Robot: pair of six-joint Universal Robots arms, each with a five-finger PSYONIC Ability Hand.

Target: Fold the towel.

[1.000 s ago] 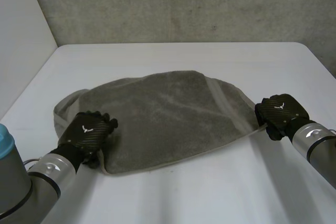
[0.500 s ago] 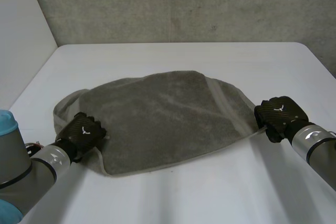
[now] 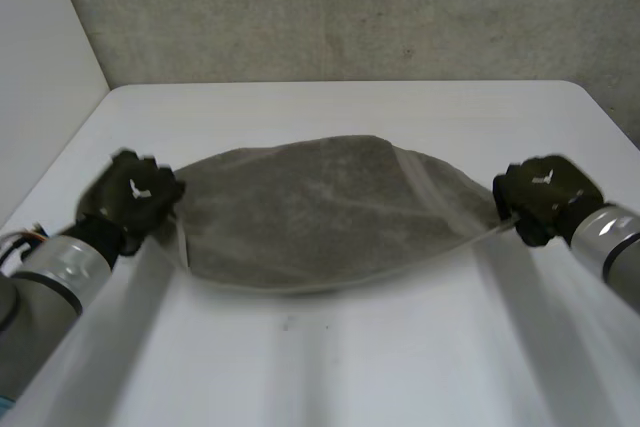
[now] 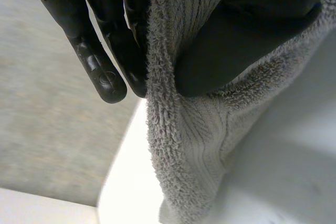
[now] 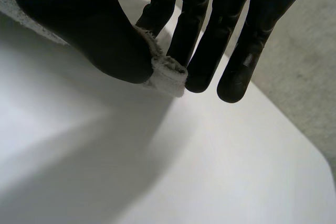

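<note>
A grey towel (image 3: pixel 320 212) has its near edge lifted between my two hands, its far part still on the white table (image 3: pixel 330 357). My left hand (image 3: pixel 130 197) holds its left end. In the left wrist view the thumb (image 4: pixel 247 30) pinches the towel's ribbed edge (image 4: pixel 178 145) against the fingers (image 4: pixel 100 40). My right hand (image 3: pixel 545 197) holds the right end. There the thumb (image 5: pixel 100 40) and fingers (image 5: pixel 194 30) pinch a small corner of the towel (image 5: pixel 168 74) just above the table.
A concrete wall (image 3: pixel 350 7) stands behind the table's far edge. A pale wall (image 3: pixel 40 77) borders the table on the left. Bare table (image 3: pixel 350 107) lies beyond the towel too.
My left hand has closed on the towel's left edge and moved up and outward. The towel, flat on the table before, now has only its near edge raised between both hands.
</note>
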